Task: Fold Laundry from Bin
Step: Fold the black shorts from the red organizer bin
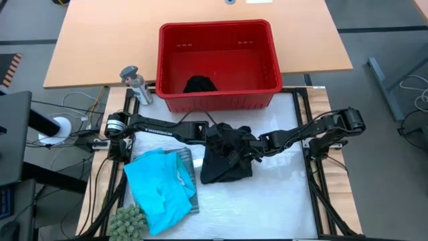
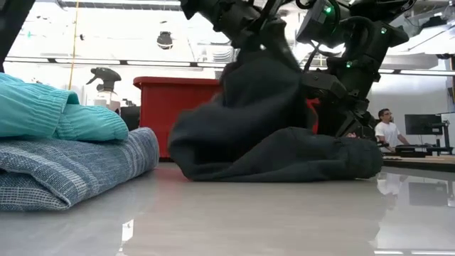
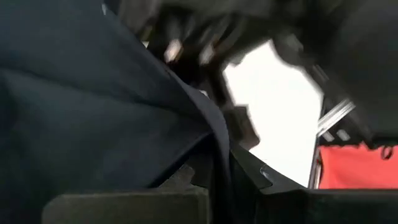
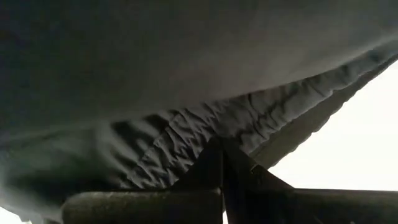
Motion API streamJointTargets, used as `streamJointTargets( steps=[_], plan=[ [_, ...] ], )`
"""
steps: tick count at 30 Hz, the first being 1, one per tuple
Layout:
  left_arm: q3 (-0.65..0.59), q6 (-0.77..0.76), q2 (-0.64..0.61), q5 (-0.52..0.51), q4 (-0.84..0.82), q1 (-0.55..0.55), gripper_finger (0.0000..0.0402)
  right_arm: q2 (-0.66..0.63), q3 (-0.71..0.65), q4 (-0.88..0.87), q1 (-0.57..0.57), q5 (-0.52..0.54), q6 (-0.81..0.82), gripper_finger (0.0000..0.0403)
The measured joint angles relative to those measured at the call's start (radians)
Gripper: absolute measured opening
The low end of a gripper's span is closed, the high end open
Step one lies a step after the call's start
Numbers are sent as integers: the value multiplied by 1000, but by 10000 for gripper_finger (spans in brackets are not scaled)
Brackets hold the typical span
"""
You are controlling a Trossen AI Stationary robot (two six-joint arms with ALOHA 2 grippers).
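I see both arms meeting over the black garment (image 1: 226, 161) at table centre, just in front of the bin (image 1: 217, 100). Left gripper (image 1: 215, 136) is at the garment's top edge, right gripper (image 1: 253, 146) at its right side; both buried in cloth. R wrist view: fabric is pinched between the fingers, so it is clamped on the garment. L wrist view: cloth is draped over the fingers, jaw state can't be told. Low view: garment is raised at one end, the rest lying on the table. Another black piece (image 1: 199, 84) sits in the bin. Turquoise garment (image 1: 159, 187) lies atop the striped one (image 1: 186, 161), front-left. Spray bottle (image 1: 136, 84) stands left of the bin
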Motion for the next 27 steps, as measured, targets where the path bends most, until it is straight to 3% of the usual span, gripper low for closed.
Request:
streamJointTargets(
  steps=[5,10,18,22,27],
  plan=[
    [-2,8,3,-9,-10,-4,46,0,0,-4,-4,0,-2,18],
    [1,41,1,36,-26,-1,109,0,0,1,-5,0,-12,18],
    [4,60,-9,213,-12,4,213,0,0,-5,-11,0,-21,19],
    [4,106,-63,279,-52,25,230,0,0,-6,-11,0,-21,19],
    [4,186,-168,181,-94,37,231,0,0,-6,-12,0,-21,19]
  ],
)
